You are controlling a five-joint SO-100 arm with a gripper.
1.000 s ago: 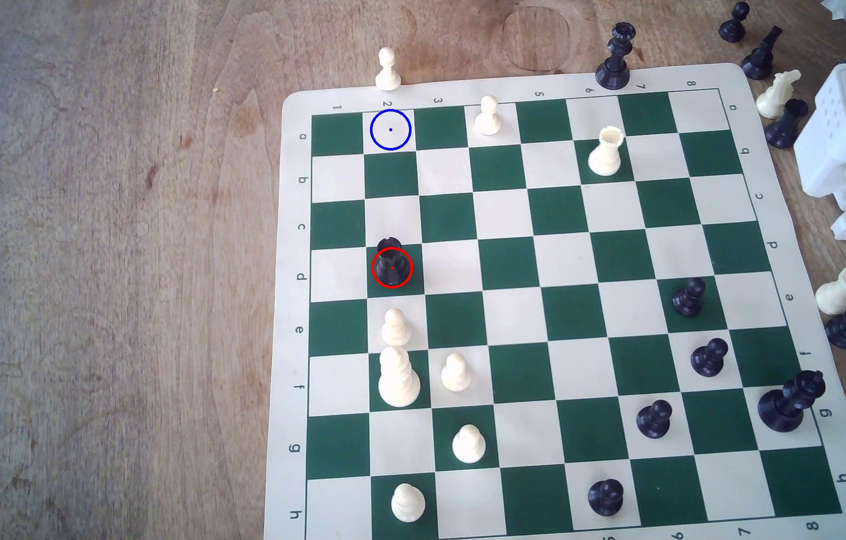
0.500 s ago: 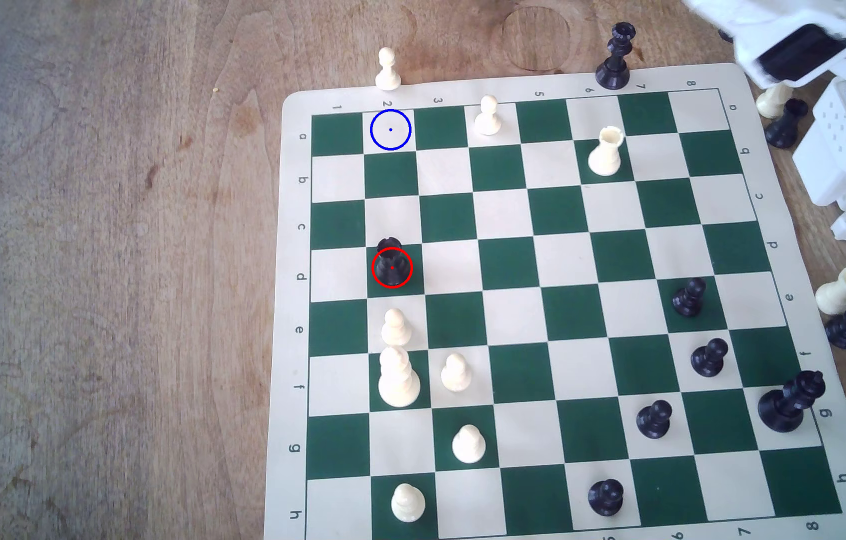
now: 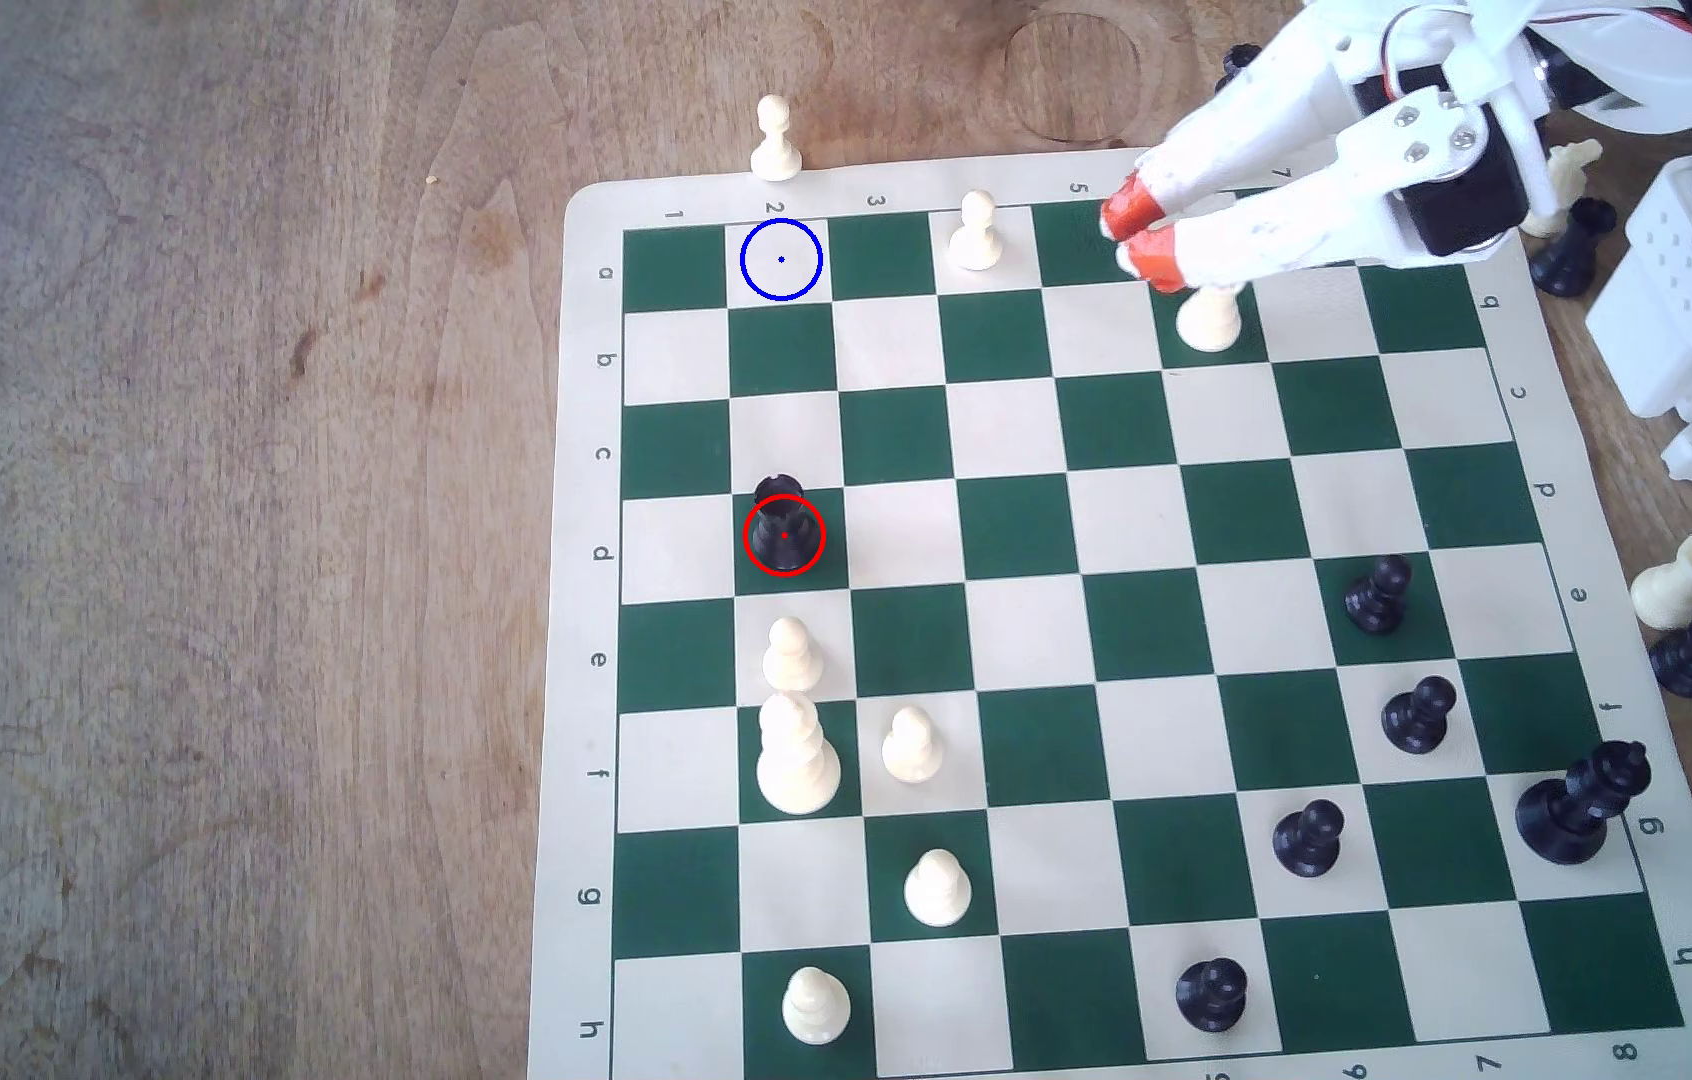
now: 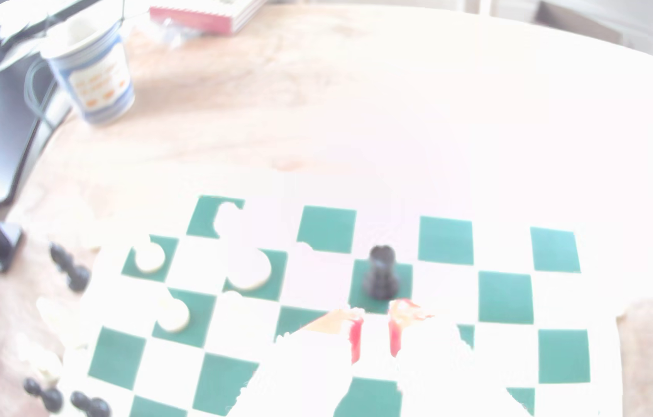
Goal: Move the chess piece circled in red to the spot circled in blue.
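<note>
Since the earlier frames, the pincer (image 3: 1138, 241) has advanced over the chessboard (image 3: 1112, 633) top edge, red tips narrowly parted, holding nothing. Black rook (image 3: 782, 524) stands upright on its red-circled green square, well apart from the blue-circled spot (image 3: 781, 259).

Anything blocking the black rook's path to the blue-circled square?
Nothing visible. The black rook and the blue-circled square share a column in the exterior view, and both squares between them are bare. The gripper is empty.
</note>
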